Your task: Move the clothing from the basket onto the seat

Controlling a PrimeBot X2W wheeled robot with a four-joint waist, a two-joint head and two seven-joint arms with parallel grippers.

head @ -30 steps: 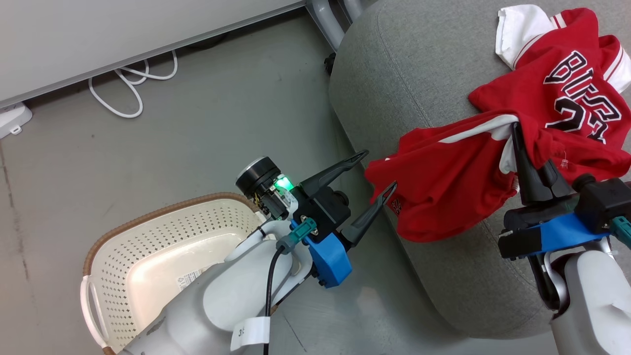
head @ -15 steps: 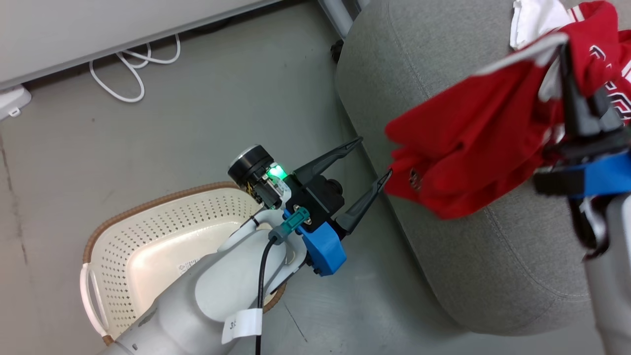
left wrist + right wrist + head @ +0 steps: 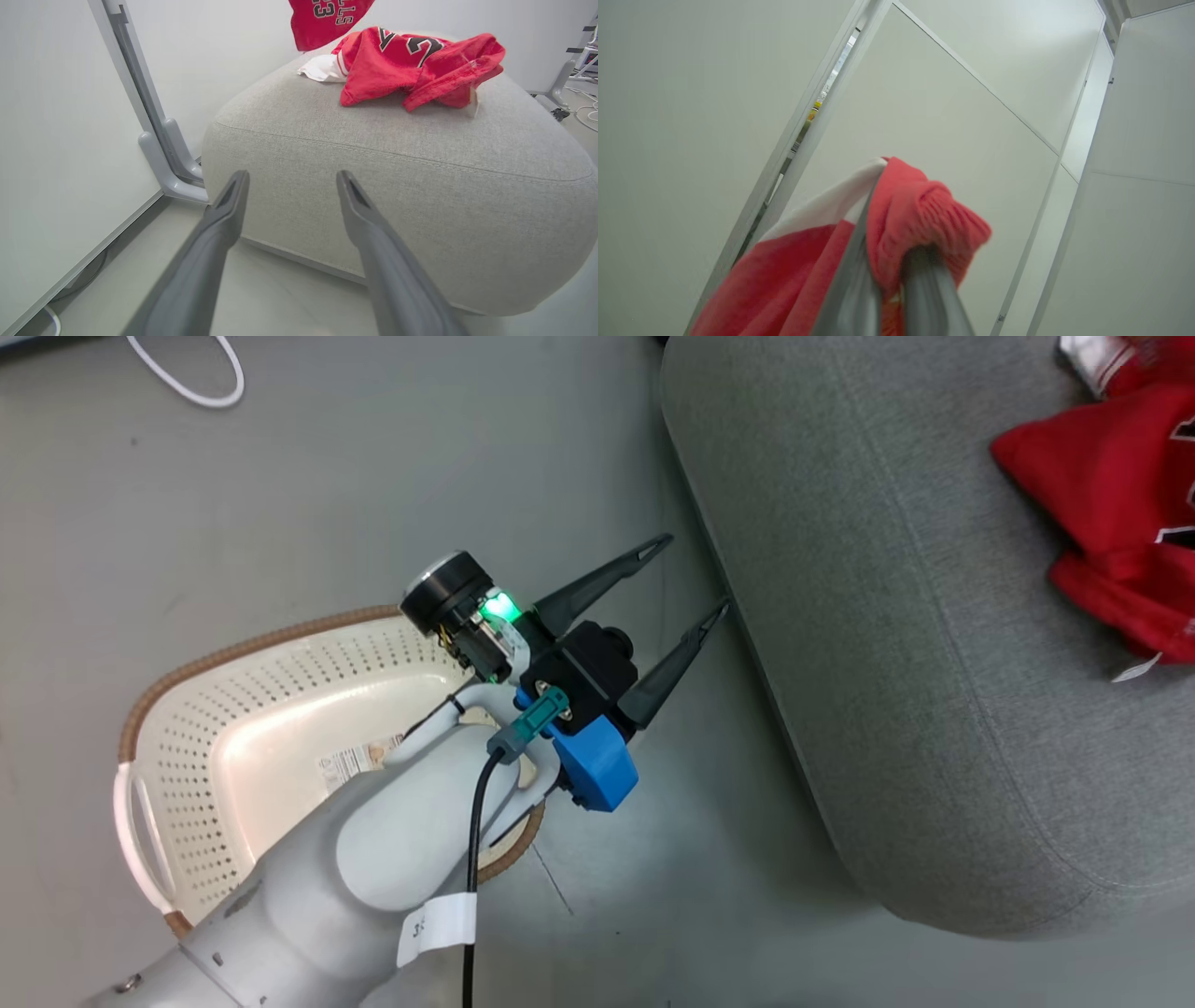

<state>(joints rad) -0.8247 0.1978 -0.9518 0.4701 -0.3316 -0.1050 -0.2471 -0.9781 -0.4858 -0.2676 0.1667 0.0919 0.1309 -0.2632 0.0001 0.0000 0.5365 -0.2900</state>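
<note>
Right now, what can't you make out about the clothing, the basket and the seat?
Basket: head view, left forearm covers its near side.
Jersey on the seat: head view, right edge cuts it off; folds break its lettering.
Hanging garment: left wrist view, top edge cuts it off.
</note>
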